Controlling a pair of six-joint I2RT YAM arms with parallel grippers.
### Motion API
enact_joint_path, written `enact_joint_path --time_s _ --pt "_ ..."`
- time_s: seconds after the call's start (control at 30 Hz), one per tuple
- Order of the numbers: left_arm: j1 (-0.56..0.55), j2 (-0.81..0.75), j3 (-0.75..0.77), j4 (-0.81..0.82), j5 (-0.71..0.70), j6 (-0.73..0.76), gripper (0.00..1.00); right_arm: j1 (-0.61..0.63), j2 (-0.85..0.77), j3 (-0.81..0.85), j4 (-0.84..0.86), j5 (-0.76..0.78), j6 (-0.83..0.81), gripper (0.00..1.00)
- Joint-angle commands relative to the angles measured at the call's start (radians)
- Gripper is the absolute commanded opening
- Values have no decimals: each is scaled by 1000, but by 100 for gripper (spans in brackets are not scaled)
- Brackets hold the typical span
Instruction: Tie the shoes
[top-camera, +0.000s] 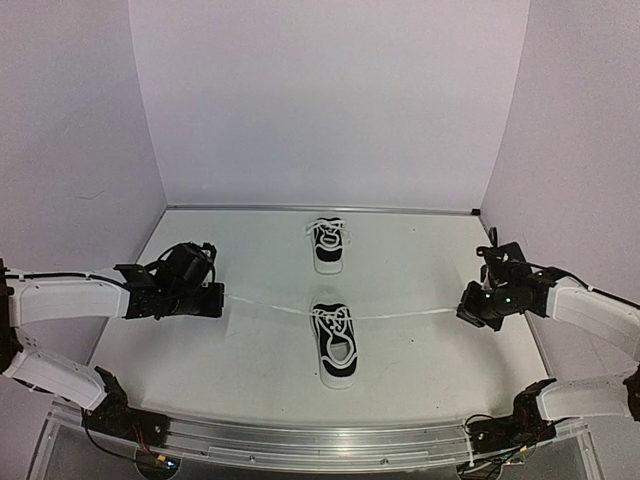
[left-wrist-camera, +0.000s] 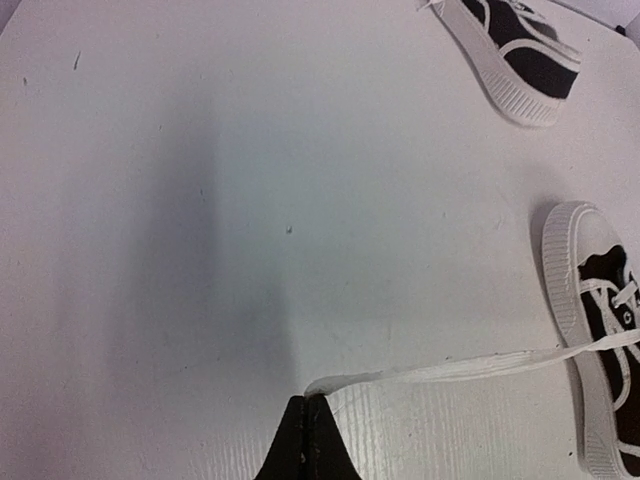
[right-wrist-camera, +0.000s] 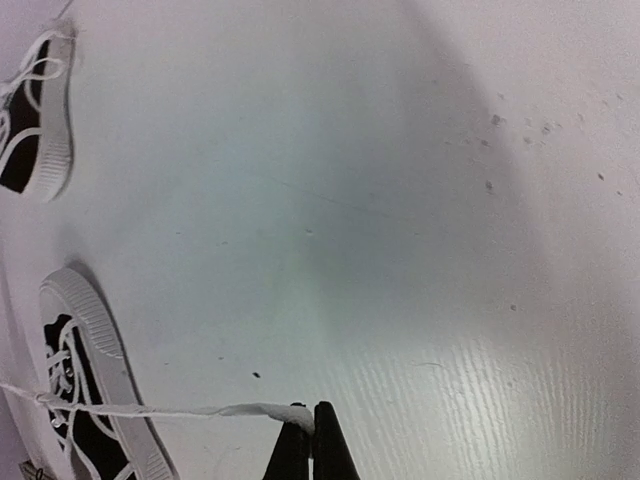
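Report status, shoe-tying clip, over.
Left end effector shut on left lace, right end effector on right lace. Near shoe: laces stretched taut sideways; far shoe apart. Nothing blocking.

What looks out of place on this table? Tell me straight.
Nothing is spilled or broken. The one odd sight is the near shoe: its laces run straight out to either side, one end pinched in the shut left gripper, the other in the shut right gripper. The far shoe sits apart, untouched.

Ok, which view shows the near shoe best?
Top external: the near shoe shows whole, lace ends stretched to the left claw and right claw. Each wrist view catches only part of it.
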Motion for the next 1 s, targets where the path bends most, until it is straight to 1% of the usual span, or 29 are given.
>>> enact_joint_path --time_s 0.0,0.17,0.3,0.37,0.47,0.57,0.63,0.77,0.8,0.87,0.97 --pt "2 -57 -63 -46 -5 -68 0 -37 -35 -25 -142 178 102 0" --pt "2 -71 -96 -85 6 -106 0 -64 -92 -19 -220 280 151 0" --pt "2 -91 -112 -118 14 -122 0 -96 -123 -17 -246 313 151 0" --pt "2 -100 -125 -84 65 -105 0 -97 -110 -26 -240 310 147 0" --pt "1 -88 -136 -55 101 -77 0 -99 -61 -31 -222 293 141 0" --pt "-1 -64 -137 -12 172 -39 0 -99 -28 -63 -119 200 124 0" --pt "-4 -39 -133 1 187 -35 0 -99 20 -75 -50 128 88 0" --pt "-5 26 -123 74 229 -8 0 -97 136 -109 163 -111 9 0" --pt "-7 44 -122 121 259 0 0 -85 174 -116 225 -201 -13 0" --pt "-15 83 -119 215 326 4 0 -46 256 -110 337 -304 -49 0" --pt "-50 165 -96 358 390 11 0 78 379 -57 417 -357 -91 0"
